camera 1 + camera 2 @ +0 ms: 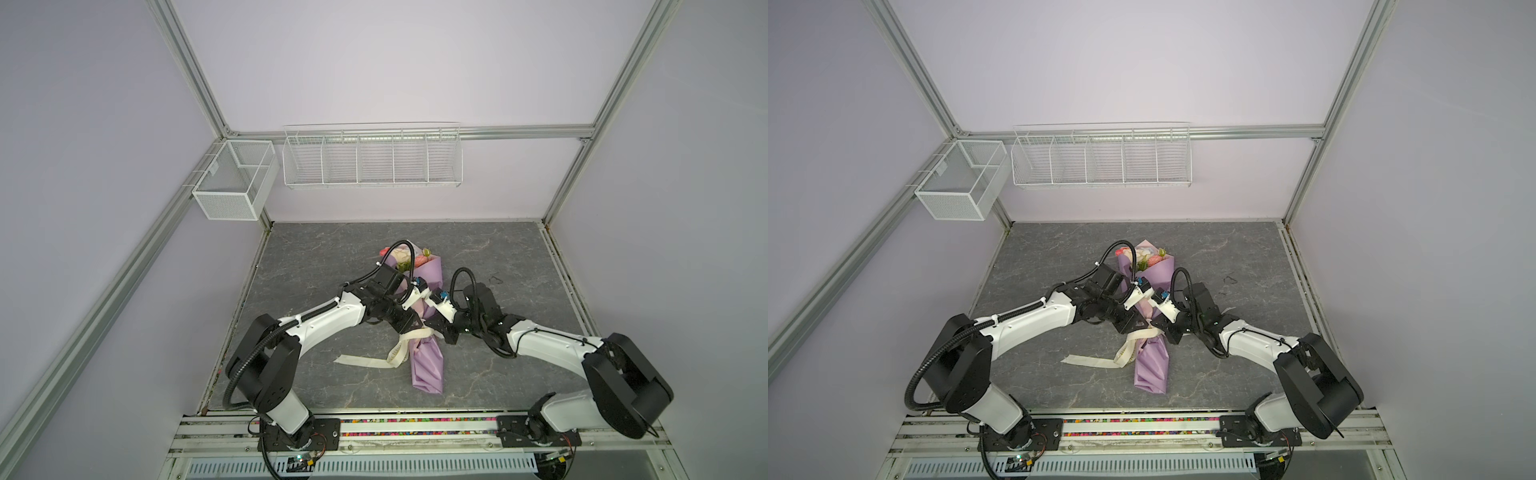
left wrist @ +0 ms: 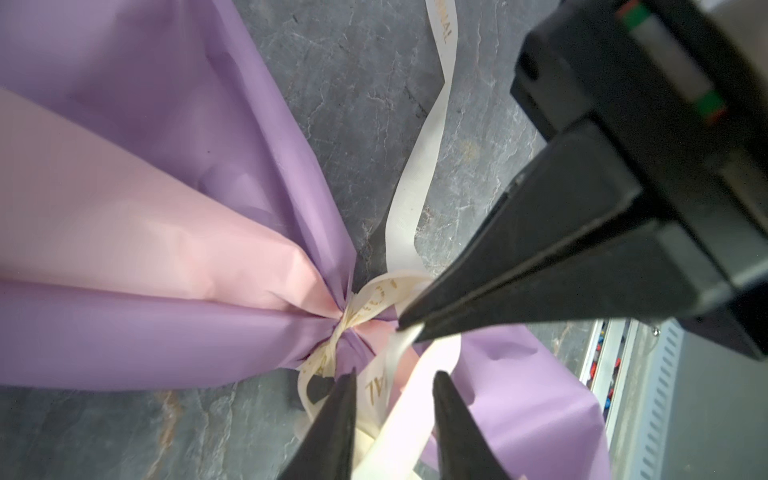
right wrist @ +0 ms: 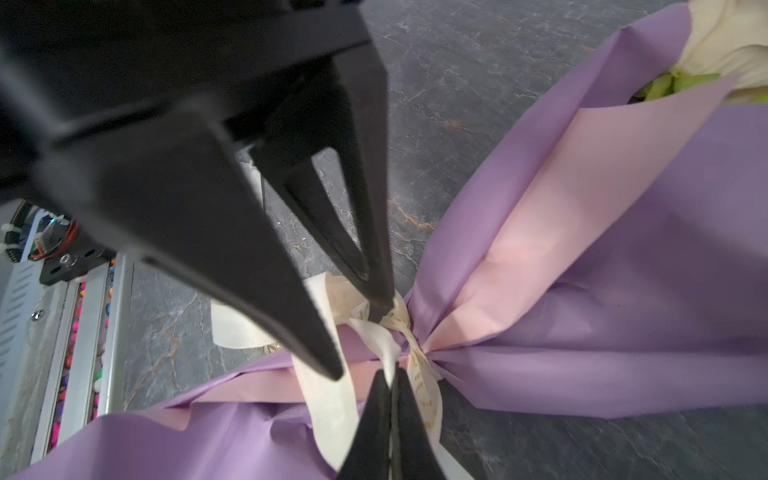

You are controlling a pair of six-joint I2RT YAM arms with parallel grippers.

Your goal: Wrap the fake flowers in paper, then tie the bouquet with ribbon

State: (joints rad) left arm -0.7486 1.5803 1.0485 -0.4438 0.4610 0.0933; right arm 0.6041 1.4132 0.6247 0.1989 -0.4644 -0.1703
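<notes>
The bouquet of fake flowers (image 1: pixel 404 257) (image 1: pixel 1144 254) lies on the grey table, rolled in lilac and pink wrapping paper (image 1: pixel 427 368) (image 2: pixel 137 332). A cream rose (image 3: pixel 723 37) shows at the paper's mouth. A cream ribbon (image 1: pixel 365 360) (image 2: pixel 415 199) (image 3: pixel 328 399) with gold lettering is knotted round the pinched waist. My left gripper (image 2: pixel 395 376) (image 3: pixel 359 338) (image 1: pixel 411 330) is open over the knot, with a ribbon band lying loose between its fingers. My right gripper (image 3: pixel 390 374) (image 2: pixel 405 328) (image 1: pixel 434 332) is shut on a thin ribbon strand beside the knot.
A white wire rack (image 1: pixel 372 156) hangs on the back wall and a mesh box (image 1: pixel 232 178) on the left wall. A small dark wire piece (image 1: pixel 494 279) lies to the right of the bouquet. A metal rail (image 1: pixel 415 428) runs along the table's front edge.
</notes>
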